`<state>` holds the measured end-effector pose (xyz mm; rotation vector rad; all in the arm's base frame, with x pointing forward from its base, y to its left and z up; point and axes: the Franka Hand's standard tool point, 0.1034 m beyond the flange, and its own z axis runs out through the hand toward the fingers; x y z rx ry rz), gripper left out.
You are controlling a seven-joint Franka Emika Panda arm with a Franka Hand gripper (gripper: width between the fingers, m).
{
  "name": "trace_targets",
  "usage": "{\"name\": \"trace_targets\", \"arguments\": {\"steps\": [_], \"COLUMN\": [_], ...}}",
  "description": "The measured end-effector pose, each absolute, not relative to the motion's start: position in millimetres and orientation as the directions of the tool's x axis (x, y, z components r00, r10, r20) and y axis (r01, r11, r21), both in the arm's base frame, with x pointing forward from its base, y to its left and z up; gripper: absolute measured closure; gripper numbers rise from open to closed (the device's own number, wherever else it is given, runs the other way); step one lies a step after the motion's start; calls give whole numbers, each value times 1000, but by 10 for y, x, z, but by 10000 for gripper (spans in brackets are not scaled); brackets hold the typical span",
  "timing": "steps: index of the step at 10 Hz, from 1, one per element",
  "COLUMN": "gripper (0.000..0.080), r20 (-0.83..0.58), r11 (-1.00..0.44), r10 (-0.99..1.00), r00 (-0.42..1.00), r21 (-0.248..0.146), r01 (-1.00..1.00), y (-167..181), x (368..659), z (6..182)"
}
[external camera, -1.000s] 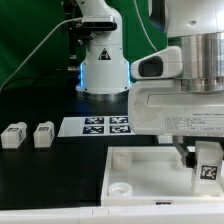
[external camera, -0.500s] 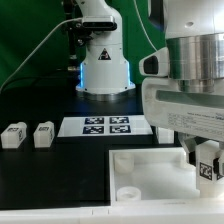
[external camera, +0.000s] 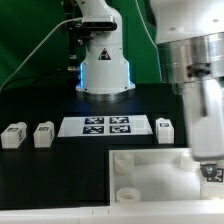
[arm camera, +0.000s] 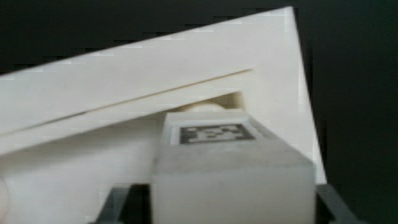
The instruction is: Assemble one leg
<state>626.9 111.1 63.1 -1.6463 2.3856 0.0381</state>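
Observation:
My gripper [external camera: 209,163] is shut on a leg [external camera: 212,173], a small white post with a black-and-white tag. It holds the leg at the right end of the large white tray-like piece [external camera: 150,172]. In the wrist view the leg [arm camera: 222,160] sits between my gripper's [arm camera: 222,208] dark fingers, tag up. Its far end points at a round corner socket [arm camera: 214,101] of the tray-like piece [arm camera: 143,95]. I cannot tell if the leg touches the socket. Three more legs lie on the table: two [external camera: 13,135] [external camera: 43,134] at the exterior view's left, one [external camera: 164,128] by the marker board.
The marker board [external camera: 105,126] lies flat behind the tray-like piece. The robot's base [external camera: 103,65] stands at the back with cables on its left. My arm fills the exterior view's right side. A round socket [external camera: 122,186] shows at the tray's near left corner.
My hand has turned with the leg still in it. The leg beside the marker board, hidden before by my arm, now shows.

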Motion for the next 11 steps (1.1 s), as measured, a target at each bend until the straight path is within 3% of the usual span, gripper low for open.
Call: {"name": "trace_targets", "arguments": {"steps": [1, 2, 3, 4, 6, 7, 11], "gripper": [504, 432, 278, 190, 161, 151, 150], "r20": [-209, -208, -207, -199, -157, -99, -43], "r11": [359, 357, 351, 296, 83, -159, -502], "r10": [-920, -921, -924, -943, -985, -981, -859], "r00": [-331, -328, -323, -267, -66, 169, 511], "r21": [-116, -116, -117, -129, -106, -99, -132], "r01": [-926, -927, -929, -947, -991, -982, -855], "y": [1108, 1108, 1108, 1109, 1201, 1247, 1210], "x": [6268, 6265, 6264, 6262, 6206, 6206, 6223], "z": [632, 624, 621, 618, 611, 639, 636]}}
